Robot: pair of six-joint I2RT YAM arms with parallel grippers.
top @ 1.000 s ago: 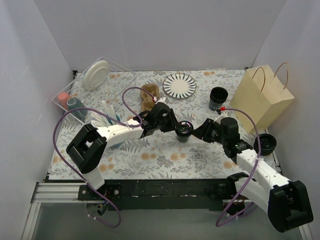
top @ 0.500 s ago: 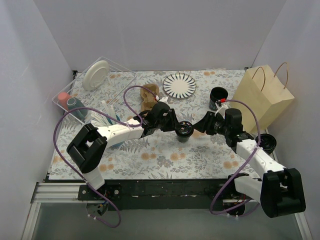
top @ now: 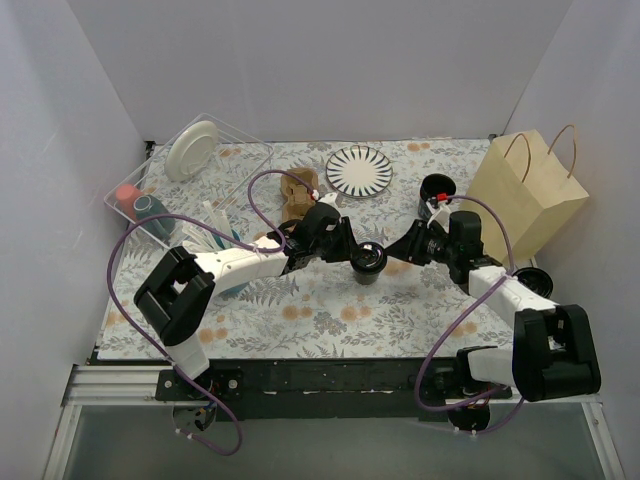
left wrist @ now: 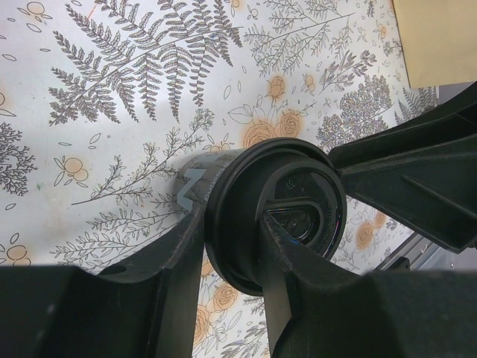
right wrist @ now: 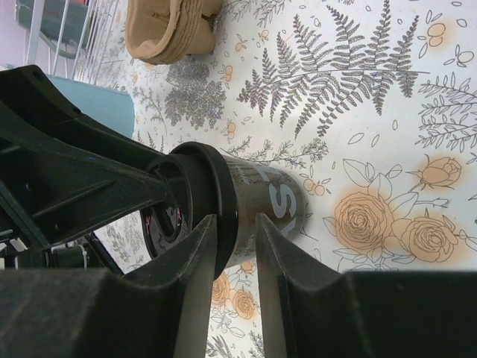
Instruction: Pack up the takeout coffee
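A dark coffee cup with a black lid [top: 368, 261] stands mid-table on the floral cloth. My left gripper [top: 352, 252] is shut on its lid rim, one finger outside the rim and one across the lid top [left wrist: 298, 190]. My right gripper [top: 393, 257] meets the cup from the right. Its narrow jaws are closed over the lid rim just above the cup body [right wrist: 277, 195]. In the wrist views the left gripper [left wrist: 231, 220] and right gripper [right wrist: 235, 220] both sit at the rim. Another dark cup [top: 437, 188] stands behind my right arm.
A tan paper bag [top: 525, 195] stands at the right. A dark lidded round thing [top: 531, 287] sits in front of it. The brown cardboard carrier [top: 297, 193] and a striped plate [top: 359, 170] lie at the back. A light-blue cup [right wrist: 97, 101] and clear bin [top: 150, 200] are on the left.
My right gripper has shifted slightly at the cup and now sits on its lid rim. My left gripper has kept hold of the cup, staying still.
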